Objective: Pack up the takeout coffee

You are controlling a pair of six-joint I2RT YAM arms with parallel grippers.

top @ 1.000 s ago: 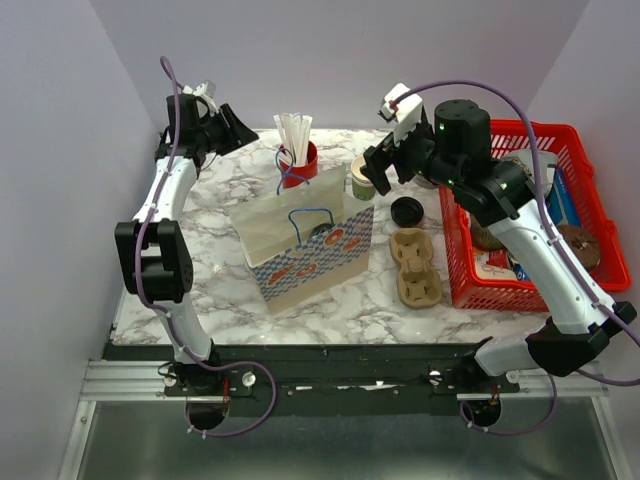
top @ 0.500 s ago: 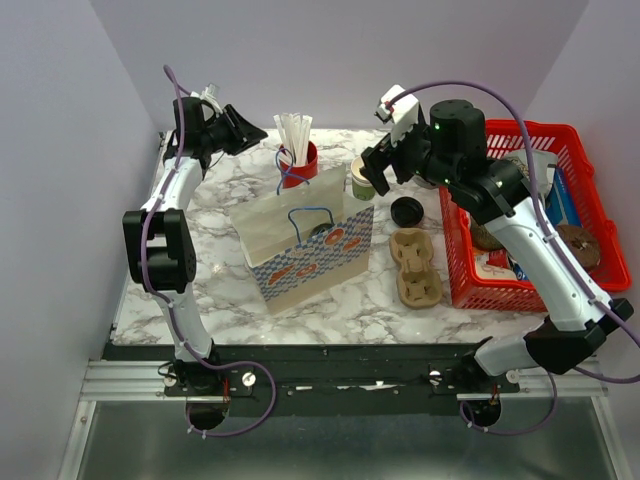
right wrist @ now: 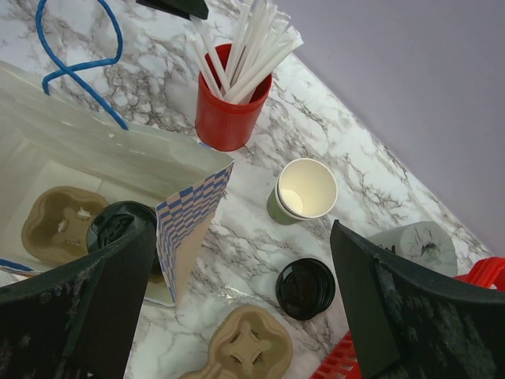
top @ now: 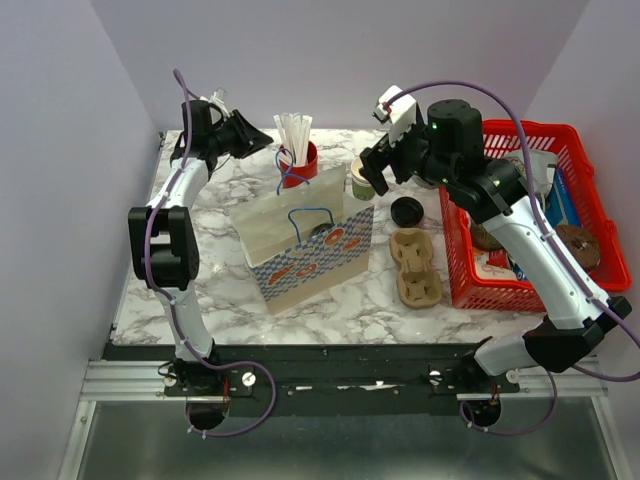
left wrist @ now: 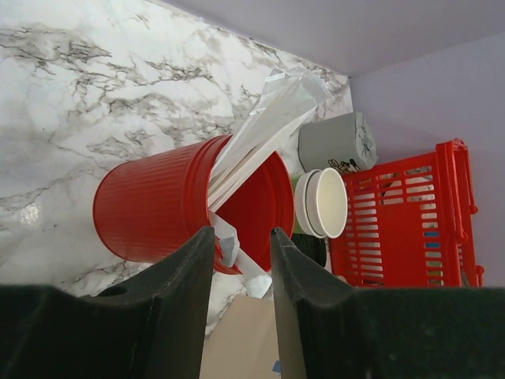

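Note:
The takeout coffee cup (top: pixel 361 179), cream with a green band, stands open and upright on the marble table behind the paper bag (top: pixel 300 240). It also shows in the right wrist view (right wrist: pixel 304 189) and in the left wrist view (left wrist: pixel 319 204). Its black lid (top: pixel 406 211) lies flat beside it, in the right wrist view (right wrist: pixel 305 288) too. My right gripper (top: pixel 373 168) hovers above the cup, wide open and empty (right wrist: pixel 242 229). My left gripper (top: pixel 264 138) is open with a narrow gap, empty, pointing at the red cup of straws (left wrist: pixel 241 233).
The red cup of white straws (top: pixel 298 160) stands at the back. A brown pulp tray (top: pixel 415 266) lies right of the bag. The bag holds another pulp tray with a black-lidded cup (right wrist: pixel 118 225). A red basket (top: pixel 560 135) is at the right, a grey roll at its left.
My left gripper has swung right along the back of the table, closer to the red cup of straws. The right arm has barely moved.

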